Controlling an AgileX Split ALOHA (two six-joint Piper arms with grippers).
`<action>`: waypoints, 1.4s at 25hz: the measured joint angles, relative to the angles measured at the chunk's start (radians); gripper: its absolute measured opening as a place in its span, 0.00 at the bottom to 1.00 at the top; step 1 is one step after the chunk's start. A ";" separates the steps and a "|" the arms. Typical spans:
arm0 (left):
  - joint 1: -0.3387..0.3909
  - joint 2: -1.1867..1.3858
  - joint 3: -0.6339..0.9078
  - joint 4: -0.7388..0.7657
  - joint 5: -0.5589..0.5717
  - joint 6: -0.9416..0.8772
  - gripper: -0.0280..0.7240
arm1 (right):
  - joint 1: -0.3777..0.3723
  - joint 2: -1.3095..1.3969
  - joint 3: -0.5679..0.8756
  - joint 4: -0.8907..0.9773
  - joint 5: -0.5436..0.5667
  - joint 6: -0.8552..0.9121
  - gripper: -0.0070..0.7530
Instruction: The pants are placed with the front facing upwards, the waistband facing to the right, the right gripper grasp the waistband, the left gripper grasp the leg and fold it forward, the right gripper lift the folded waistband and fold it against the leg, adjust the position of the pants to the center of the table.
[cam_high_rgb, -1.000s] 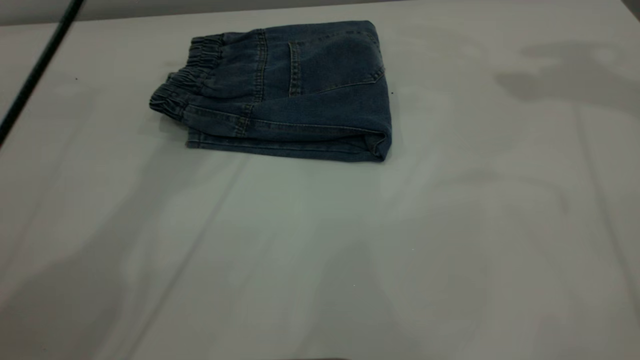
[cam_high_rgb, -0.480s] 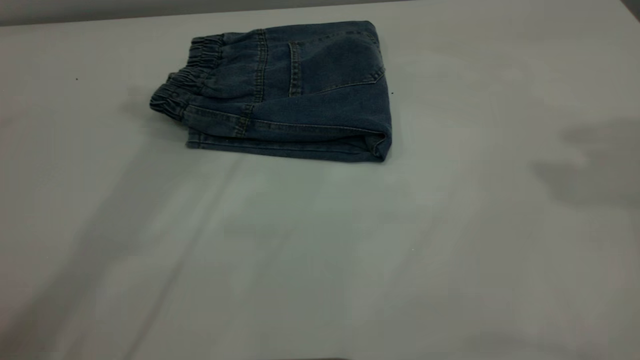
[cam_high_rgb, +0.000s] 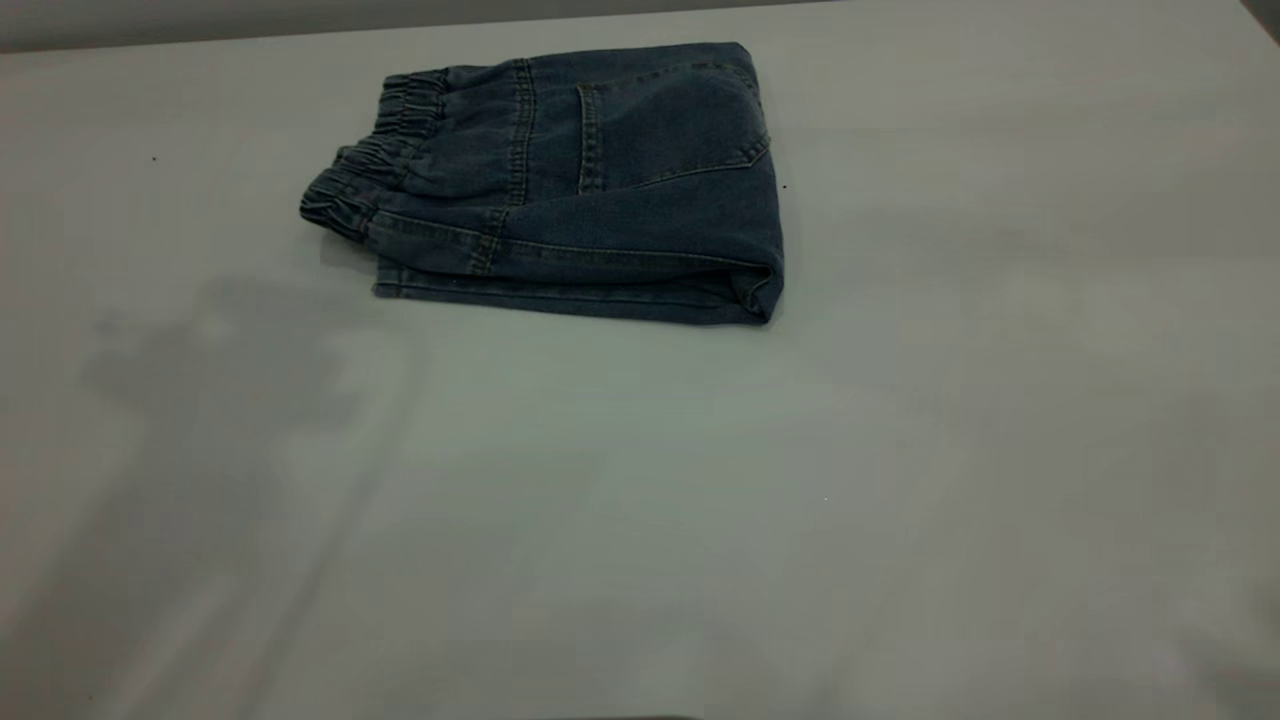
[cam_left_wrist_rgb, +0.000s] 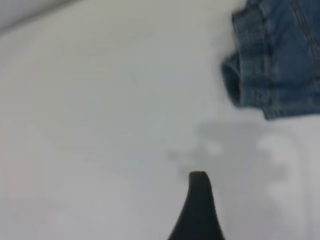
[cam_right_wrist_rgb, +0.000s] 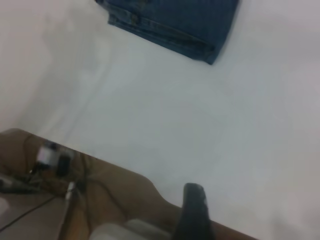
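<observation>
The near half of the table (cam_high_rgb: 640, 560) carries nothing but soft shadows, one broad patch toward its near-left part. Neither arm shows in the exterior view. Each wrist view catches only a single dark fingertip of its own gripper: the left gripper (cam_left_wrist_rgb: 198, 210) hangs over bare table, near the ruffled end of the denim, and the right gripper (cam_right_wrist_rgb: 192, 212) sits out past the table's near edge, above a brown surface with cables (cam_right_wrist_rgb: 55, 165). Whether either set of fingers is wide or narrow I cannot tell; neither holds anything visible.

Farther back, close to the far edge and left of the middle, lie the pants (cam_high_rgb: 590, 190), folded into a compact bundle with a pocket on top. The waistband (cam_high_rgb: 370, 165) points toward the left edge, resting over the layers beneath.

Both folds look done. Nothing seems left to do, though the bundle sits well off the table's centre.
</observation>
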 joint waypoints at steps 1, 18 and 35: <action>0.000 -0.027 0.034 -0.018 0.000 -0.007 0.77 | 0.000 -0.048 0.023 0.000 0.000 0.000 0.67; 0.000 -0.541 0.577 -0.142 0.000 0.004 0.77 | 0.000 -0.616 0.246 -0.240 0.025 0.210 0.67; 0.000 -1.131 0.971 -0.143 0.000 0.091 0.77 | 0.000 -0.743 0.404 -0.417 0.028 0.244 0.67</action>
